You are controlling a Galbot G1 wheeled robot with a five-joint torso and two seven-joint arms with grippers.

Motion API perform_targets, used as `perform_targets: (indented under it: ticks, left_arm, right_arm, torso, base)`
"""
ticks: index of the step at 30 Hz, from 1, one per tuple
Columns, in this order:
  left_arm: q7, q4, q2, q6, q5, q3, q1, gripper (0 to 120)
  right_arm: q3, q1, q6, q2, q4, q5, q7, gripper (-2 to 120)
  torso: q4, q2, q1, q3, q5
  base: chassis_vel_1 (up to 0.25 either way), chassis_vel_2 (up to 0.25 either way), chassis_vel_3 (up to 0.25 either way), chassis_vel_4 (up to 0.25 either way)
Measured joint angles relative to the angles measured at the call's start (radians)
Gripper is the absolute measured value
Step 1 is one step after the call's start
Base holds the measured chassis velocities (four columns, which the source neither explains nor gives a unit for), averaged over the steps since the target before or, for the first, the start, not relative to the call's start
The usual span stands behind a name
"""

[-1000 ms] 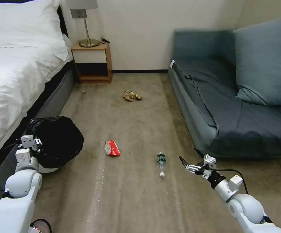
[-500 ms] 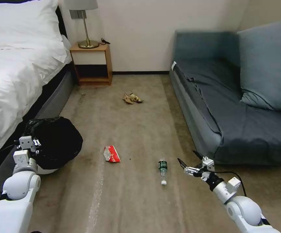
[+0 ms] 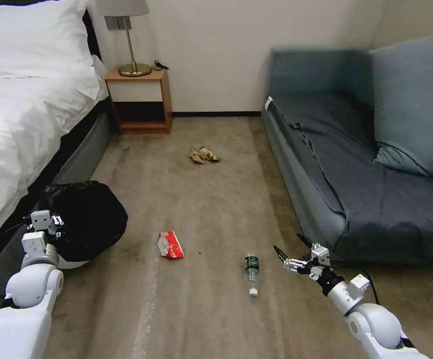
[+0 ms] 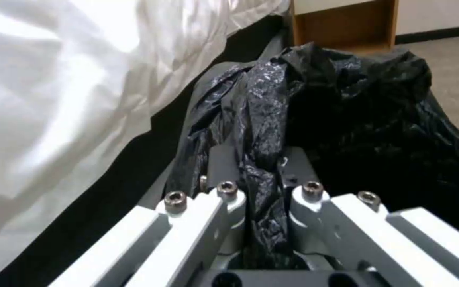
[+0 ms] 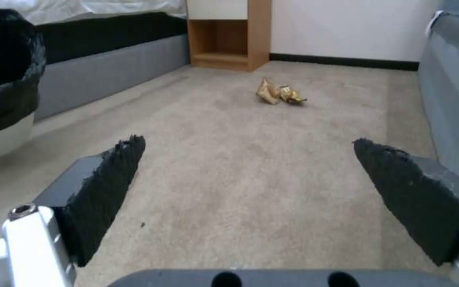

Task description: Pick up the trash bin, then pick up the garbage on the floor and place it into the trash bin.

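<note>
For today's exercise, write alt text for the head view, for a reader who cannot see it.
The left gripper is shut on the black bag at the rim of the trash bin beside the bed, while the open right gripper hovers near a bottle on the carpet. A red-and-white carton lies mid-floor, and crumpled wrappers lie farther off, between the nightstand and the sofa.

Open carpet (image 3: 216, 199) runs from the nightstand (image 3: 139, 102) back toward the robot, walled by the bed (image 3: 22, 124) on one side and the sofa (image 3: 356, 164) on the other. Wrappers (image 3: 203, 154) lie near the nightstand; farther from it, the carton (image 3: 170, 245) and bottle (image 3: 251, 267) sit apart with bare floor between. The trash bin (image 3: 82, 219) crowds the bed's edge.
</note>
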Motion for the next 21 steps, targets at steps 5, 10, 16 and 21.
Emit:
perform_targets:
  ticks: [5,10,16,21]
  left_arm:
    - [0.002,0.006,0.0,-0.002,0.0,0.001,-0.005,5]
    - [0.006,0.015,0.004,-0.004,0.0,0.002,-0.012,5]
    - [0.007,0.021,0.004,-0.006,0.001,0.006,-0.016,5]
    - [0.007,0.022,0.003,-0.007,0.002,0.007,-0.017,5]
  right_arm:
    - [-0.006,0.007,0.0,0.005,-0.011,-0.002,0.0,100]
    - [-0.014,0.017,0.0,0.013,-0.025,-0.005,0.0,100]
    - [-0.017,0.021,0.0,0.014,-0.034,-0.006,0.001,100]
    - [-0.017,0.022,0.001,0.014,-0.04,-0.008,0.001,100]
  torso:
    - [0.0,0.0,0.0,0.0,0.0]
    - [0.0,0.0,0.0,0.0,0.0001]
    - [0.0,0.0,0.0,0.0,0.0]
    - [-0.0001,0.0,0.0,0.0,0.0001]
  base:
    - [-0.086,0.084,0.084,-0.081]
    - [-0.078,0.085,0.085,-0.073]
    - [-0.069,0.069,0.068,-0.07]
    - [-0.077,0.063,0.066,-0.065]
